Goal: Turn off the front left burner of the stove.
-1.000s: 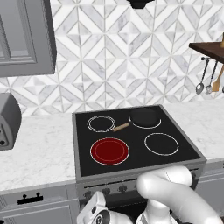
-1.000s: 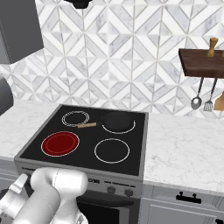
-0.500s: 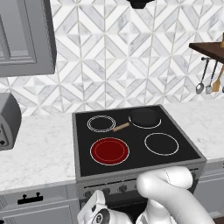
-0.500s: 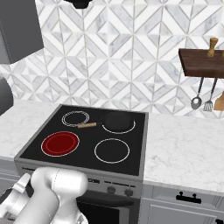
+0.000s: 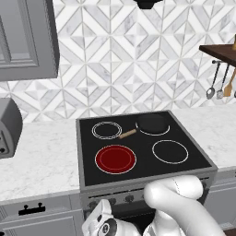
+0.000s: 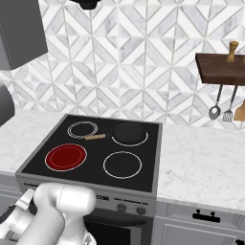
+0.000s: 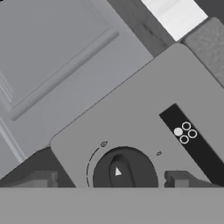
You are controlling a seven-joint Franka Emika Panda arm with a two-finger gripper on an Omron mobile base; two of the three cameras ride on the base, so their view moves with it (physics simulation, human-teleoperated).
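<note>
Stove (image 7: 144, 118) knob (image 7: 124, 168) between tool (image 7: 109, 179) tips

White marble counter (image 5: 41, 156) carries the stove (image 5: 138, 150) — a toaster (image 5: 9, 126) sits at left.

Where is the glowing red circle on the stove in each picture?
Left base view: the front left burner glows red at the near left of the black glass, left of centre in the picture.
Right base view: the same red disc sits at the lower left, just above the white arm.
Hand view: a dark knob on a grey panel, no red disc.
Shared landmark: the small wooden handle lying on the glass behind the red disc.
</note>
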